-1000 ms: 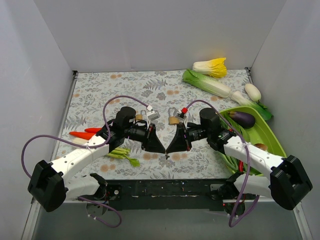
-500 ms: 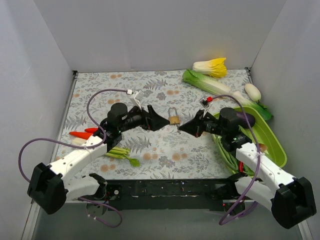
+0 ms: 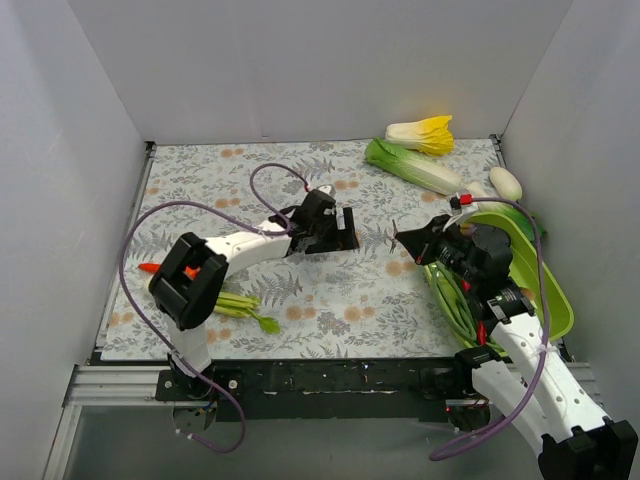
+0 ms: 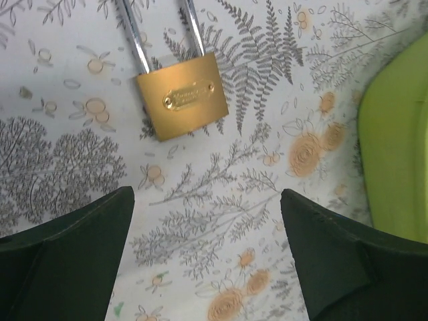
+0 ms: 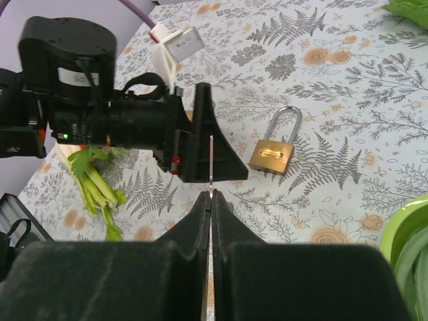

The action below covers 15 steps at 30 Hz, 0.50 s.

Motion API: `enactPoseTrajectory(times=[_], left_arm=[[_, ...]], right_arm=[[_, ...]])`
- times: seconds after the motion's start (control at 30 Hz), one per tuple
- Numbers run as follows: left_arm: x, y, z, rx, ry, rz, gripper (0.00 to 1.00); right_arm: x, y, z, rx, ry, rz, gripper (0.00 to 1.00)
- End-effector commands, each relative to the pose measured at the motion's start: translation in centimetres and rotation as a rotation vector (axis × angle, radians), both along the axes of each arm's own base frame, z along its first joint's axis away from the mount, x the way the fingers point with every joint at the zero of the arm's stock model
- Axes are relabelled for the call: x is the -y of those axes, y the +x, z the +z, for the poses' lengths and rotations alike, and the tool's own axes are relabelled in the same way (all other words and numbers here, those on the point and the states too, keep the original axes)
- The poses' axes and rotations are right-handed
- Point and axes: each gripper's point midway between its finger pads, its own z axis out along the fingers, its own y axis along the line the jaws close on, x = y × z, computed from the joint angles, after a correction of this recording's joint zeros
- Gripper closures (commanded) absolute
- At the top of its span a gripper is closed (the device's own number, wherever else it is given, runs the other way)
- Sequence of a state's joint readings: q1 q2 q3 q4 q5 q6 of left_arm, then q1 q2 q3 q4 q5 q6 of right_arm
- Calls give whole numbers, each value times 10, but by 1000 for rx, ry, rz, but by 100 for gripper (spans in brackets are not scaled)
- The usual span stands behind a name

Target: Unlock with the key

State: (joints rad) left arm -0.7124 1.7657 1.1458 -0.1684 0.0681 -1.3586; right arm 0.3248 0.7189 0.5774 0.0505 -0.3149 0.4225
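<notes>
Black fingers of my left gripper (image 4: pixel 207 267) stand spread wide and grip nothing, low over the flowered cloth (image 4: pixel 227 194); the brass padlock (image 4: pixel 182 100) lies flat just ahead of them, shackle pointing away. Further right, my right gripper (image 5: pixel 211 200) is clenched on the key (image 5: pixel 211 160), a thin silver sliver seen edge-on beyond my fingertips, off the cloth and apart from the padlock. Farthest right, the green tray (image 3: pixel 552 285) holds long green stalks (image 3: pixel 452 300); my arm hides the rest
</notes>
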Motion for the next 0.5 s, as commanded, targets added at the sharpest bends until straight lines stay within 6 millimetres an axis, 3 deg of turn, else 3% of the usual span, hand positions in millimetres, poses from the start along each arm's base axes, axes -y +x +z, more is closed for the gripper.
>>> enactPoseTrajectory(times=[0.0, 0.23, 0.47], left_arm=[[4, 18, -9, 43, 217, -8, 11], [4, 34, -30, 34, 415, -24, 11], [18, 37, -39, 7, 417, -91, 10]], right_arm=[[10, 3, 10, 38, -5, -57, 99], [7, -5, 5, 33, 31, -33, 99], [0, -9, -2, 13, 71, 0, 99]])
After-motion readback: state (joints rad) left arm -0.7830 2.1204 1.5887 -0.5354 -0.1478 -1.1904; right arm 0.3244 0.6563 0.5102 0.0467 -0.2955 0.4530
